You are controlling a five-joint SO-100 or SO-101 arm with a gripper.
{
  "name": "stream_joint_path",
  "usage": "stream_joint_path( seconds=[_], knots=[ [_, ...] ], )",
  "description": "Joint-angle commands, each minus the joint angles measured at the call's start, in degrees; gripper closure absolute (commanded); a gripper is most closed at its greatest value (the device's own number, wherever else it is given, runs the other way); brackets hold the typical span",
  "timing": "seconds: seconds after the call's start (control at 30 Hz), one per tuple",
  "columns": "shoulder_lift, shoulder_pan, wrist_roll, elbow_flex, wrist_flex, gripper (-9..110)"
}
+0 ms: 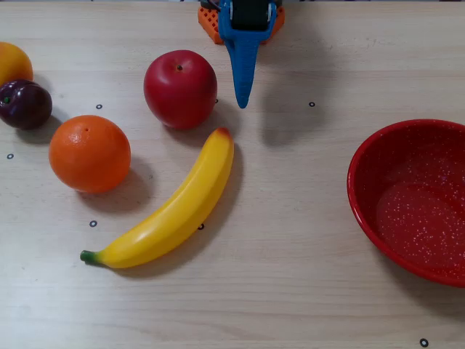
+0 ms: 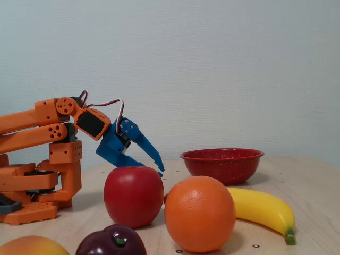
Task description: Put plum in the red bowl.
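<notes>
- pale wood table (image 1: 305, 291) is carrying five fruits and one bowl.
- plum (image 1: 24, 104) is sitting at the far left edge in the overhead view, just below a yellow-orange fruit (image 1: 13, 62) that the frame is cutting off; the two are looking close to touching.
- in the fixed view the plum (image 2: 111, 241) is lying at the bottom front, partly cropped, ahead of the apple (image 2: 133, 196).
- orange (image 1: 89, 153) is resting near the plum, down and to the right of it in the overhead view.
- apple (image 1: 179, 89) is standing just left of the gripper tip in the overhead view.
- banana (image 1: 171, 209) is lying diagonally, its blunt end pointing up toward the apple, stem end toward lower left.
- bowl (image 1: 363, 196) is sitting at the right edge, well apart from the plum, holding nothing.
- gripper (image 1: 242, 102) is hanging over the table, pointing down and forward, carrying nothing; blue fingers are showing as one closed wedge from above, while the fixed view (image 2: 160, 171) is showing a narrow gap nearer the base.
- arm (image 2: 37, 125) is folding low at the left in the fixed view.
</notes>
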Motion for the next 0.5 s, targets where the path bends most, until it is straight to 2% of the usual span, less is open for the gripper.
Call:
stream_joint_path(
  seconds=[0.0, 0.47],
  knots=[
    [1.23, 1.05, -1.49, 2.29, 0.0, 101],
    [1.23, 1.14, -2.99, 2.11, -0.09, 102]
  ],
)
